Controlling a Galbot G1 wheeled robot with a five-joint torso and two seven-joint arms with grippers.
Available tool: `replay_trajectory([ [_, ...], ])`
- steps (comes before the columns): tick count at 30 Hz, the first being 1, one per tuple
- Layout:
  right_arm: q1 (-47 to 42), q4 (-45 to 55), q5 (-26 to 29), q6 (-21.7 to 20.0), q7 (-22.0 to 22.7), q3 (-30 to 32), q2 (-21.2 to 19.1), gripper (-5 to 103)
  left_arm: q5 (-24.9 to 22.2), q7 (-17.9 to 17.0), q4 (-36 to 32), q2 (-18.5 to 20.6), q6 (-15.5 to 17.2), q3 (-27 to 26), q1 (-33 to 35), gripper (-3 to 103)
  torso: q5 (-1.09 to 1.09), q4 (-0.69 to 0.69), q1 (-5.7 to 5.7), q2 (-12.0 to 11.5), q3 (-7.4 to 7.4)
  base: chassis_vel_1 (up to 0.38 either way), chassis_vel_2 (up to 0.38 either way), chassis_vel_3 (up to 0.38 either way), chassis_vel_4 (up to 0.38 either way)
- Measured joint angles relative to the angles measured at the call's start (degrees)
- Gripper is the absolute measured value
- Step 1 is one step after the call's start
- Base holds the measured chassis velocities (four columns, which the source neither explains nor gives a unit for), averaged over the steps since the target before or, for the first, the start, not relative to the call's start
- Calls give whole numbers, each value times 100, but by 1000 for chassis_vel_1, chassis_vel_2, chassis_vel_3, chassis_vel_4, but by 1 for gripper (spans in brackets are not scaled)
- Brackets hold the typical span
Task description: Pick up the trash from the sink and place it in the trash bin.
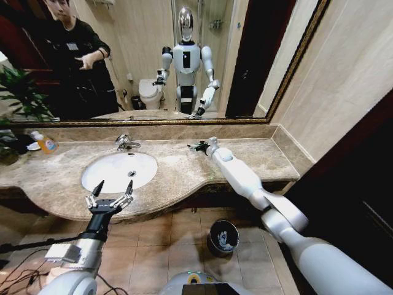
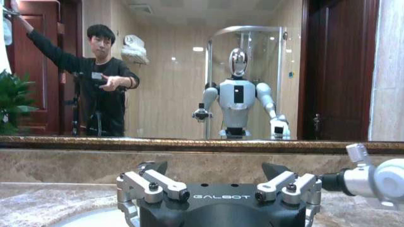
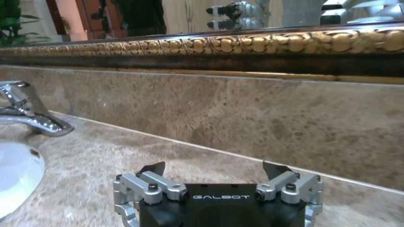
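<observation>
Your left gripper [image 1: 115, 187] has its jaws wide and holds nothing. It hangs high over the front edge of the white oval sink [image 1: 120, 170], a good spot to reach in from. Your right gripper [image 1: 198, 146] also has wide, empty jaws and moves low over the beige marble table [image 1: 178, 169], out of the way. No trash can be made out in the sink. The small round dark trash bin [image 1: 222, 237] waits on the floor below.

**Counter, basin and bin**

The white oval sink [image 1: 118, 171] lies just beyond the left gripper's [image 1: 113, 188] spread jaws; its chrome faucet [image 1: 126, 142] stands behind. The right gripper [image 1: 198, 146] moves over bare counter, farther right. The round dark metal trash bin [image 1: 222, 237] sits on the floor below.
</observation>
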Motion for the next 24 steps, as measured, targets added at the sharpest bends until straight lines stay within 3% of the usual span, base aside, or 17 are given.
replay_trajectory([
  [6,161,-606,-81,-5,173,210,479,100,0,0,0,0,0,0,0,100,0,0,0,0,0,0,0,0,0],
  [24,-88,-326,-121,-198,327,196,256,100,0,0,0,0,0,0,0,100,2,0,0,0,-1,0,0,0,0],
])
